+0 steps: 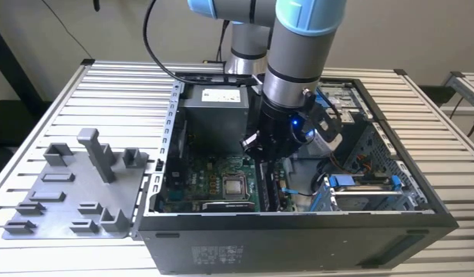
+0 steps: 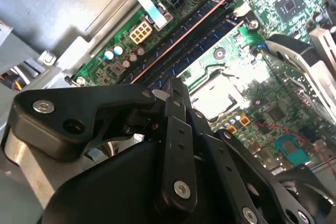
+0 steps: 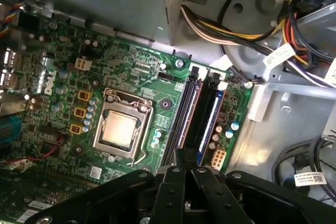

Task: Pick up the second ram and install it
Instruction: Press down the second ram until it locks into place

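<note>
Two dark ram sticks stand edge-up in neighbouring slots beside the silver CPU on the green motherboard. The second ram is the stick nearer the CPU, and its twin is one slot over. My gripper hangs inside the open computer case, just above the end of these slots. Its black fingers are pressed together with nothing between them. Whether the tips touch the stick's edge is hidden.
The case walls close in on all sides, with a power supply at the back and a drive cage at the exterior view's right. Bundled cables run close to the slots. A grey holder fixture lies outside at the exterior view's left.
</note>
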`<action>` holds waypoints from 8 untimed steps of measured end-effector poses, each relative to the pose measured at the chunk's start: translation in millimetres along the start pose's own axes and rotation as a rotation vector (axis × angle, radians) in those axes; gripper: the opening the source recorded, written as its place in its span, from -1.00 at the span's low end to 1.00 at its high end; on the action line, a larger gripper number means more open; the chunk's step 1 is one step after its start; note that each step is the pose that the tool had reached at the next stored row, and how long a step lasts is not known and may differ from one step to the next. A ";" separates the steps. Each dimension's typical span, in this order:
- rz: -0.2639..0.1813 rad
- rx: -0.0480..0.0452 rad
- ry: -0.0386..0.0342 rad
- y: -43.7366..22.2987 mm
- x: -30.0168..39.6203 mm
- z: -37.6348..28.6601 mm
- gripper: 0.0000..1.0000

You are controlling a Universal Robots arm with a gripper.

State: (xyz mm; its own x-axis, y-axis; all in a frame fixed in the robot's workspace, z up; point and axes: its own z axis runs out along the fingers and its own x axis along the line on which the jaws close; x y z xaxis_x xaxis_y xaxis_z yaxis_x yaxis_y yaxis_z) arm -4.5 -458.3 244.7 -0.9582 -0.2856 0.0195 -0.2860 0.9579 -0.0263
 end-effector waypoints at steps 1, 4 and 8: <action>-0.011 0.0004 -0.0007 0.0 0.1 0.0 -0.79; -0.047 0.0015 -0.0031 0.0 0.1 0.0 -0.79; -0.099 0.0028 -0.0057 0.1 0.2 0.0 -0.79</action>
State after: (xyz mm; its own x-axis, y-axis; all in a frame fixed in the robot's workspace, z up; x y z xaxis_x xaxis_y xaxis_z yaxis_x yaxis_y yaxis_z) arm -4.7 -458.3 244.7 -0.9253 -0.3790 0.0165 -0.3793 0.9249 -0.0273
